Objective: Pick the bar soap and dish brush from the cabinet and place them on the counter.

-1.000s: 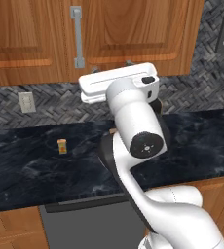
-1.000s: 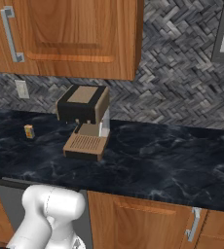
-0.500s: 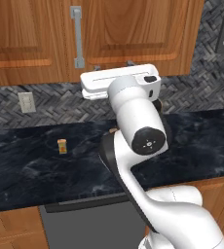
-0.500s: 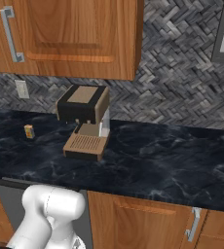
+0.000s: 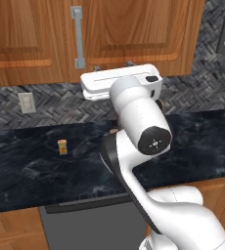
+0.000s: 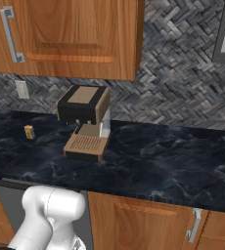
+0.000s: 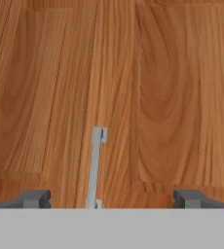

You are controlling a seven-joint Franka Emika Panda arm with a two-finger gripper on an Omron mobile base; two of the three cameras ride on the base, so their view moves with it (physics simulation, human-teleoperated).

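While the cabinet (image 7: 133, 97) door is staying closed, the gripper (image 7: 111, 198), jaws apart, is facing its bar handle (image 7: 95, 165) at 6 o'clock, needing to grasp it

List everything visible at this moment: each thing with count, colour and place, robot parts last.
cabinet: one, brown wood, on the wall above the counter, door closed.
cabinet handle: one, grey metal bar, upright on the door, right in front of the pincer.
counter: one, black with pale veining, below the cabinet.
coffee machine: one, black and tan, on the counter against the backsplash.
small block: one, orange-yellow, on the counter, left part.
wall outlet: one, white, on the herringbone backsplash.
arm: one, white, raised toward the cabinet.
pincer: one, dark tips, open, empty.
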